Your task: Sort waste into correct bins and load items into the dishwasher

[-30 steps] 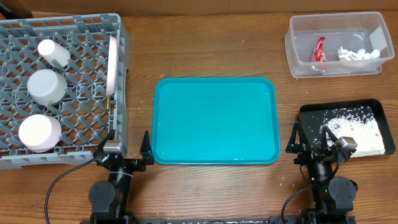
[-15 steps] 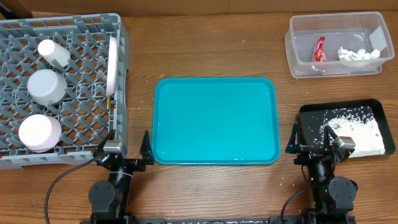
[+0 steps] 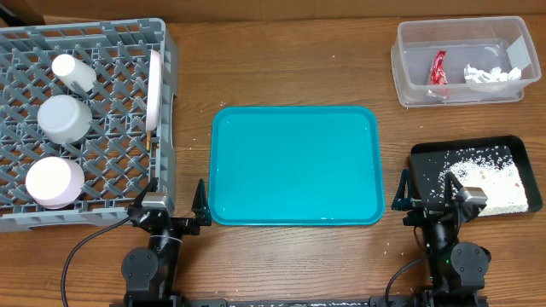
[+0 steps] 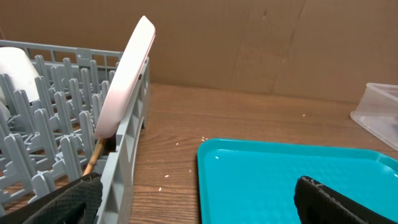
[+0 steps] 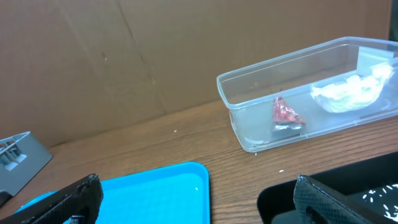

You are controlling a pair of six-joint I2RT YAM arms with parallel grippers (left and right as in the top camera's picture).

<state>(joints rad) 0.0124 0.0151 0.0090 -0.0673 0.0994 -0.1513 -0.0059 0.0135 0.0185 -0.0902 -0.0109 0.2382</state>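
The grey dish rack (image 3: 111,183) at the left holds a white cup (image 3: 72,72), two white bowls (image 3: 64,118) (image 3: 53,181) and a white plate (image 3: 155,89) on edge; the plate shows in the left wrist view (image 4: 124,78) with a chopstick (image 4: 93,158) below it. The clear tub (image 3: 461,92) at the back right holds the red wrapper (image 3: 438,66) and white tissue (image 3: 490,75), both seen in the right wrist view (image 5: 286,113) (image 5: 345,90). The black tray (image 3: 426,162) holds rice (image 3: 490,177). My left gripper (image 3: 171,209) and right gripper (image 3: 425,200) are open and empty at the front edge.
An empty teal tray (image 3: 294,166) lies in the middle, between the two grippers. A few stray rice grains (image 4: 165,175) lie on the wooden table beside the rack. A cardboard wall stands behind the table.
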